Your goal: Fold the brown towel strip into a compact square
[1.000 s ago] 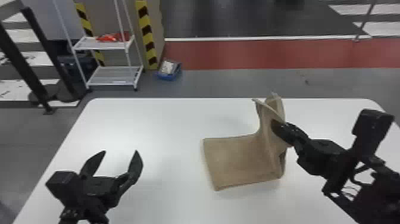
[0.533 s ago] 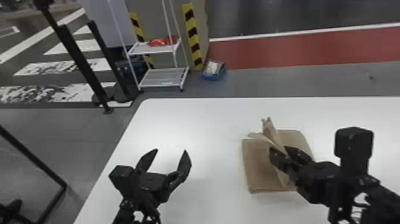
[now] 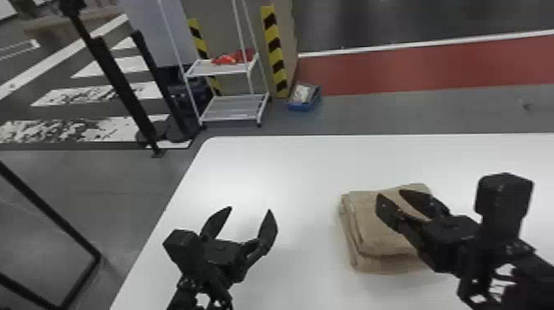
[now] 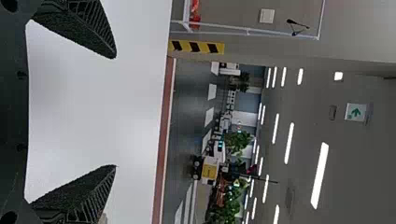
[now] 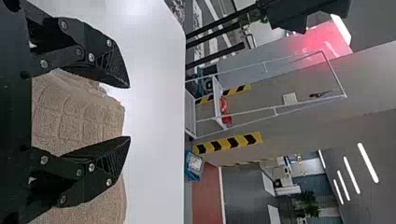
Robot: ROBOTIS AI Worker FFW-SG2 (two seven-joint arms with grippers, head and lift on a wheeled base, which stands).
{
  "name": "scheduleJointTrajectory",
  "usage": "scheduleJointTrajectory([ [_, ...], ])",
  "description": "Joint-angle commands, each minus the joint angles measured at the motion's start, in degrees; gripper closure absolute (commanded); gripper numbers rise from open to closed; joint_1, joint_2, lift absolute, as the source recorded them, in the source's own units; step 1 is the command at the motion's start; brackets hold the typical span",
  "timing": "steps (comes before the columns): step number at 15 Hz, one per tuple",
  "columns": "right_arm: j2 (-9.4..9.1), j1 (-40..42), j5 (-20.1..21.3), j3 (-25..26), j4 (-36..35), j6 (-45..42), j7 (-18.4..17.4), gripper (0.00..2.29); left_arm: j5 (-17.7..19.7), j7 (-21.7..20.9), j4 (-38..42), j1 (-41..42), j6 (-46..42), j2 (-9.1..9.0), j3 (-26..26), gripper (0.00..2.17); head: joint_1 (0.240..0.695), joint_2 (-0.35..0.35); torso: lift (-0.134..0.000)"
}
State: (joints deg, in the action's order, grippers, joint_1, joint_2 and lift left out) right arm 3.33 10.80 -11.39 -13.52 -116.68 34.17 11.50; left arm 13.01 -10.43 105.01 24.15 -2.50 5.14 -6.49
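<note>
In the head view my left gripper (image 3: 250,218) stands open over the white table, left of the towel, with nothing between its fingers. My right gripper (image 3: 390,193) is open above the brown towel (image 3: 371,231), which lies folded in a layered, roughly square stack. Its fold edges show along the left side, and a lower layer sticks out at the front. In the left wrist view the left gripper (image 4: 116,112) is wide open. The right wrist view has the right gripper (image 5: 130,112) parted, with the textured towel (image 5: 79,116) below and behind its fingers; the arm hides part of the towel.
The white table (image 3: 305,173) extends under both arms, its back left corner rounded. On the floor beyond stand a white wire rack (image 3: 235,109) with red items, a blue box (image 3: 304,98) and black posts.
The right gripper has opened and let go of the raised towel part, which now lies folded over leftward. The head view has turned left. The left gripper stays open.
</note>
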Motion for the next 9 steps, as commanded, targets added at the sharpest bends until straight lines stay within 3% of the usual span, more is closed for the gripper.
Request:
scheduleJointTrajectory([
  [1,-0.08,-2.1,2.69,-1.77,3.82,0.25,-1.83,2.1,0.0,-0.3,-0.07,0.02,0.0,0.14,0.34,0.03,0.695,0.278,-0.122],
  [5,0.01,-4.73,6.12,-7.31,8.75,2.01,-1.57,2.16,0.0,-0.65,-0.24,0.1,0.0,0.22,0.34,0.04,0.695,0.279,-0.122],
  [9,0.18,-5.35,9.19,-12.5,10.42,6.23,0.1,2.16,0.09,-0.74,-0.33,0.1,0.0,0.31,0.34,0.05,0.695,0.335,-0.122],
])
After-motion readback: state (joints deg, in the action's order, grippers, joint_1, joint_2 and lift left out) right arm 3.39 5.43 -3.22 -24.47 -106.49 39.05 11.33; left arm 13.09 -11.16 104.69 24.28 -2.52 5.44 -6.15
